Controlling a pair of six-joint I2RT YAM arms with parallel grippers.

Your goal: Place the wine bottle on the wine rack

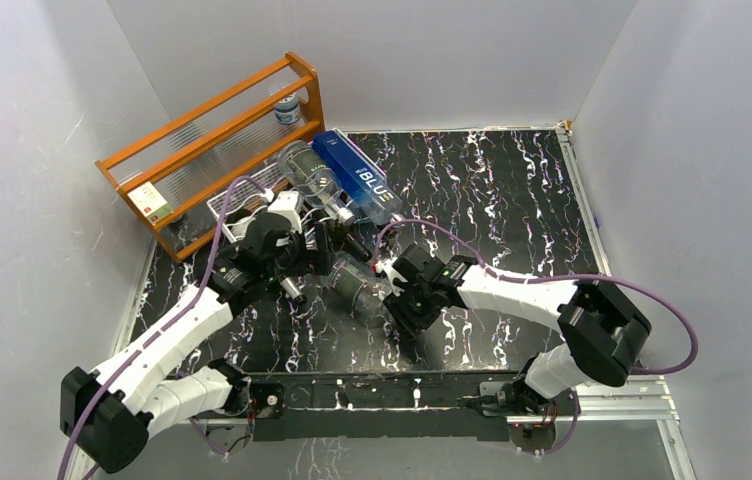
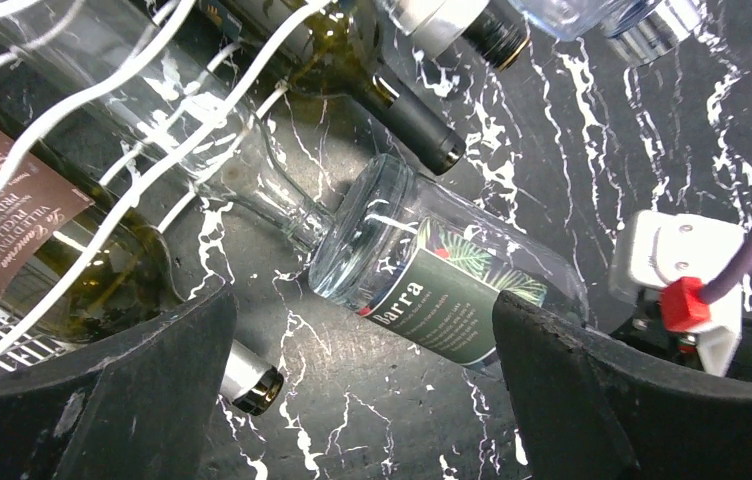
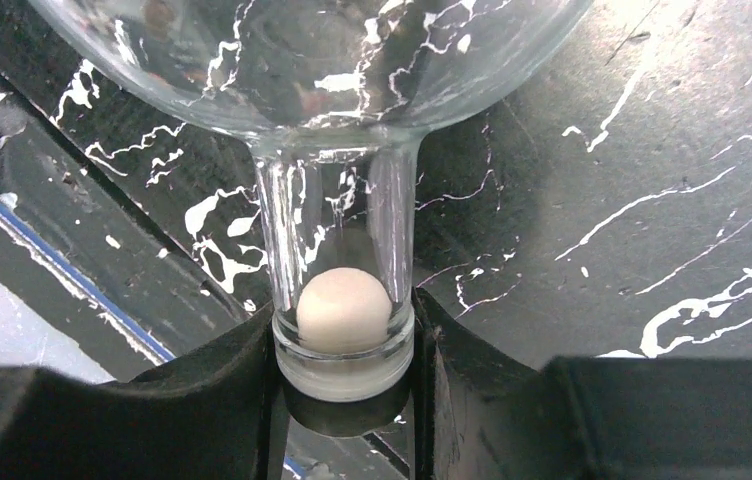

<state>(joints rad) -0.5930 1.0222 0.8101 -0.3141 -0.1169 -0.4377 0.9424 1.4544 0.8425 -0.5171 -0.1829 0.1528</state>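
A clear wine bottle [image 1: 352,287] with a green "Barra" label [image 2: 432,290] lies about level in front of the white wire wine rack [image 2: 102,120], its base toward the rack. I cannot tell if it rests on the table. My right gripper [image 1: 390,283] is shut on its neck, fingers either side of the stoppered mouth [image 3: 344,320]. My left gripper [image 2: 362,400] is open and empty just beside the bottle's base, by the rack [image 1: 237,203]. The rack holds a brown-labelled bottle [image 2: 12,210] and a dark green one [image 2: 352,60].
An orange wooden shelf frame [image 1: 207,135] stands at the back left behind the rack. A blue box [image 1: 357,172] and a clear glass bottle [image 1: 307,168] lie by the rack's right end. A silver-capped bottle neck [image 2: 250,375] pokes out near my left finger [image 2: 92,390].
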